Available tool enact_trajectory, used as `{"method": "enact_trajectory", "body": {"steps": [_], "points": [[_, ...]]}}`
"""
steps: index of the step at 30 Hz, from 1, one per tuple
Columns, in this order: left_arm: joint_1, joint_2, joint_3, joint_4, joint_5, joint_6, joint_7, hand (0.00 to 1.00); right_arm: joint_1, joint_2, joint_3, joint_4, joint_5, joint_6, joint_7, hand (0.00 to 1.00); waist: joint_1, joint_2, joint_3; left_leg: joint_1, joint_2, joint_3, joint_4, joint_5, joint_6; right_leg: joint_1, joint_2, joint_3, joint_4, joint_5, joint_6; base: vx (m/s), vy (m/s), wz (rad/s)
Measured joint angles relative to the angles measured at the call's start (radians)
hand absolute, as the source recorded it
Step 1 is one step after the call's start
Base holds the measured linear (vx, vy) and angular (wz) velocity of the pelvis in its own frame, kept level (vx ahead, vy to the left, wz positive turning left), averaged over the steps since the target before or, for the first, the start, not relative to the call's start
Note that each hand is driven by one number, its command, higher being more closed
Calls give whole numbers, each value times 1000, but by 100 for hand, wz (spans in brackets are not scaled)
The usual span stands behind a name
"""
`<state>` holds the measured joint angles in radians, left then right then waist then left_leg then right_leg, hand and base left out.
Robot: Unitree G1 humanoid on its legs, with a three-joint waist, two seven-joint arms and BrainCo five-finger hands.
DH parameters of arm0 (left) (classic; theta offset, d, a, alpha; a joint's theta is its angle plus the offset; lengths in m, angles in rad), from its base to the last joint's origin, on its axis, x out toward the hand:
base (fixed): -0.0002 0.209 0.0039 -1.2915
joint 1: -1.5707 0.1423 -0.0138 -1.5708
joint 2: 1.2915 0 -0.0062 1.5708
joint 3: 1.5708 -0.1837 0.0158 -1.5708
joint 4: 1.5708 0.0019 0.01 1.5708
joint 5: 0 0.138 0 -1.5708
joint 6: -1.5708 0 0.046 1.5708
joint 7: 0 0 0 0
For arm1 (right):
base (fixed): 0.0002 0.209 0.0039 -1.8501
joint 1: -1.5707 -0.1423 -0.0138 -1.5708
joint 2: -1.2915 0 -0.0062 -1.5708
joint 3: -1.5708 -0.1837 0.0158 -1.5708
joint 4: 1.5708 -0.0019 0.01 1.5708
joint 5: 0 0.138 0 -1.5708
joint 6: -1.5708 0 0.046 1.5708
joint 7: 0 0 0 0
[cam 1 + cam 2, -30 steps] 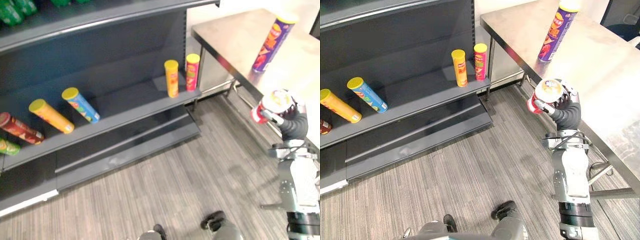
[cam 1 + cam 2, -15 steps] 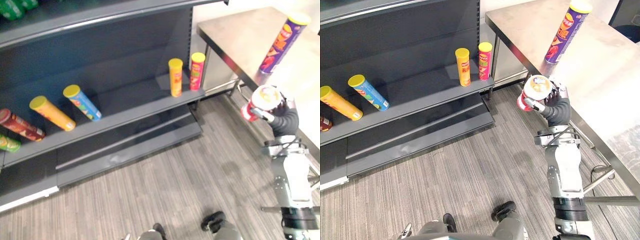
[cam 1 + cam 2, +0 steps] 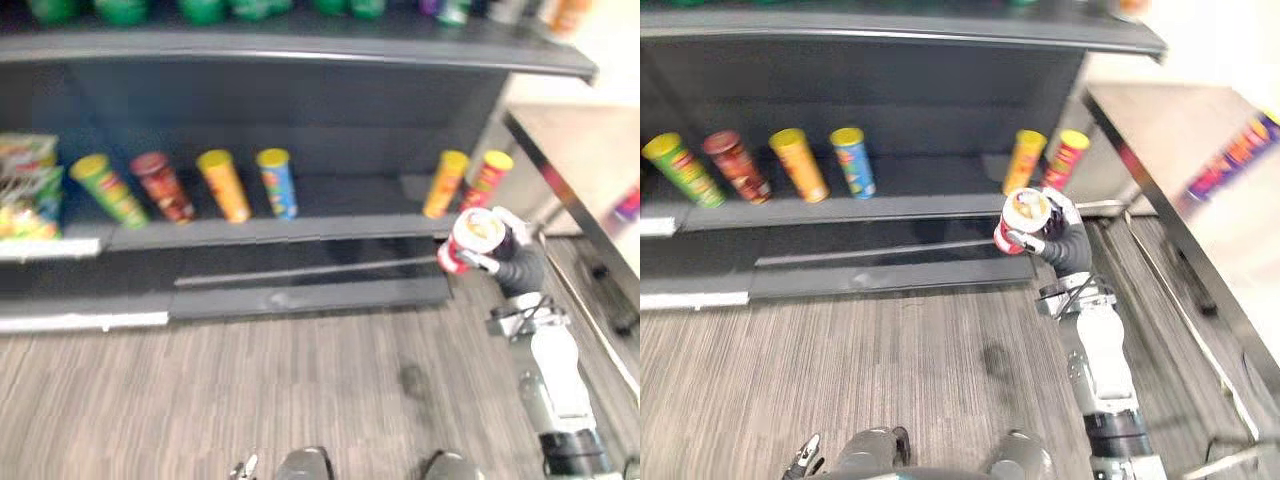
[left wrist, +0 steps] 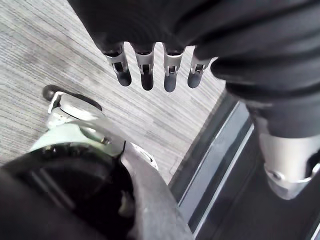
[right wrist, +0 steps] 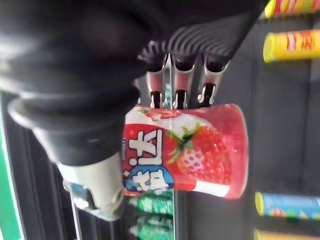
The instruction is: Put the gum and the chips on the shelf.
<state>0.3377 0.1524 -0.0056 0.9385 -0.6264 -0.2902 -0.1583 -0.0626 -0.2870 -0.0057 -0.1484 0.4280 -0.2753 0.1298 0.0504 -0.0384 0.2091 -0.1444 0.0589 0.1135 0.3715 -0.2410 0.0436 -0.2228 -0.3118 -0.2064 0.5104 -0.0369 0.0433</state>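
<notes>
Right hand point(image 3: 1065, 240) holds the gum tub point(image 3: 1023, 218): red, strawberry print, white lid. Fingers point(image 5: 180, 95) curl over one side of the wall and the thumb presses the other, so it is a wrap round the mid-body. The tub is in the air, tilted with its lid up toward the head camera. It sits in front of the right end of the shelf point(image 3: 940, 190), just before the yellow can point(image 3: 1024, 160) and red can point(image 3: 1067, 158). Cannot tell if it is over the board yet.

Left hand point(image 4: 146, 77) hangs idle over the floor point(image 4: 60, 50), fingers straight, side by side, holding nothing.

Chips can point(image 3: 1230, 158) is purple and blurred. It is on the table point(image 3: 1160, 120), well apart from the shelf and not yet taken.

Handling, as a judgement:
- **Gum tub:** likely light, with a stiff plastic wall and a glossy, slightly slippery label. The lid could pop if squeezed near the top. The mid-wall grip looks right, and it needs to go down base first.
- **Chips can:** likely a tall, light, stiff tube that tips easily and dents under a hard squeeze. Best taken round the middle and kept upright.

Free board between the blue can point(image 3: 853, 163) and the yellow can looks like the easiest spot to place.
</notes>
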Motion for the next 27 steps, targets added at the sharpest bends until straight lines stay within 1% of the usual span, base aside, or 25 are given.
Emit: {"method": "enact_trajectory", "body": {"steps": [1, 2, 3, 4, 5, 6, 8, 9, 10, 14, 17, 18, 19, 20, 21, 23, 27], "points": [[-2, 7, -5, 0, 6, 8, -1, 0, 10, 0, 1, -13, 0, -9, -6, 100, -6, -10, 2, -10, -16, -14, 5, 7, -8, 0, 14, 23, -17, -5, 8, 20, -20, 188], [-2, 12, -16, 3, 9, 22, -2, 0, 22, 0, 4, -29, 1, -29, -9, 100, -12, -21, 2, -26, -44, -26, 21, 13, -9, -1, 27, 52, -61, 3, 20, 50, -48, 146], [-2, 12, -24, 5, 5, 29, -2, 0, 23, -3, 5, -36, 2, -44, -5, 100, -11, -16, 5, -34, -62, -46, 47, 7, -9, 10, 27, 65, -84, 1, 34, 60, -48, 115], [0, 8, -29, 5, 2, 31, -3, 0, 22, -1, 7, -36, 2, -47, -1, 100, -6, 0, 3, -44, -60, -55, 61, 2, -12, 19, 37, 84, -98, 3, 43, 62, -2, 56], [1, 6, -32, 4, 1, 32, -5, 0, 17, 6, 13, -37, 3, -59, 8, 100, -1, 17, 4, -69, -56, -65, 76, -1, -16, 20, 54, 103, -125, 3, 43, 36, 21, 14], [-1, 5, -31, 4, 1, 33, -5, 0, 13, 10, 14, -37, 3, -59, 13, 100, 0, 17, 6, -82, -54, -65, 77, 0, -17, 18, 61, 103, -138, 3, 44, 0, 0, 0], [-11, 5, -26, -1, 0, 38, -5, 0, 14, 14, 13, -37, 10, -59, 25, 100, 5, 12, 22, -94, -34, -59, 81, 4, -28, 28, 86, 101, -189, 3, 44, 6, -65, -18], [-14, 4, -27, -1, 1, 37, -5, 0, 16, 15, 13, -37, 14, -59, 26, 100, 3, 10, 24, -90, -30, -60, 77, 6, -32, 38, 91, 99, -201, 3, 44, 3, -90, -15], [-19, 6, -25, -2, 3, 32, -10, 0, 16, 15, 13, -37, 20, -62, 26, 100, 1, 1, 30, -73, -23, -59, 52, 14, -44, 55, 101, 96, -229, 3, 43, -5, -94, -7], [-21, 6, -16, -1, 2, 14, -11, 0, 16, 24, 11, -36, 23, -71, 23, 100, -19, -5, 35, -70, -4, -66, 9, 38, -73, 68, 120, 94, -284, 3, 44, -24, -104, -4], [-23, 5, -6, -2, 0, 8, -12, 0, 17, 32, 8, -36, 22, -76, 24, 100, -20, -12, 43, -62, 7, -65, -34, 58, -91, 70, 135, 97, -312, 2, 45, -52, -123, -8], [-23, 5, 2, -2, 0, 8, -12, 0, 18, 32, 5, -36, 22, -78, 24, 100, -21, -17, 46, -62, 9, -66, -50, 66, -95, 71, 137, 101, -323, -7, 56, -63, -125, -5], [-24, 5, 5, -1, 0, 8, -12, 0, 19, 31, 2, -36, 21, -78, 24, 100, -22, -18, 48, -61, 10, -66, -56, 71, -97, 71, 138, 101, -326, -11, 62, -58, -121, 1], [-24, 3, 6, -1, 0, 7, -11, 0, 21, 32, -6, -34, 21, -78, 23, 100, -26, -15, 51, -60, 19, -66, -68, 82, -101, 69, 146, 100, -328, -12, 60, -40, -111, 3], [-24, 3, 6, -1, 0, 7, -10, 0, 27, 32, -14, -32, 20, -78, 22, 100, -26, -16, 51, -55, 25, -65, -85, 91, -104, 69, 154, 100, -335, -17, 52, -35, -109, 2], [-24, 2, 12, -1, 1, 7, -5, 0, 33, 32, -26, -32, 18, -78, 17, 100, -31, -20, 54, -44, 32, -63, -111, 109, -118, 68, 160, 98, -336, -18, 49, -13, -92, 0], [-24, 4, 17, -1, -1, 11, -3, 0, 46, 32, -33, -32, 9, -78, -16, 100, -46, -26, 57, -25, 37, -63, -151, 133, -128, 67, 167, 95, -336, -18, 50, 23, -52, 1]]}}
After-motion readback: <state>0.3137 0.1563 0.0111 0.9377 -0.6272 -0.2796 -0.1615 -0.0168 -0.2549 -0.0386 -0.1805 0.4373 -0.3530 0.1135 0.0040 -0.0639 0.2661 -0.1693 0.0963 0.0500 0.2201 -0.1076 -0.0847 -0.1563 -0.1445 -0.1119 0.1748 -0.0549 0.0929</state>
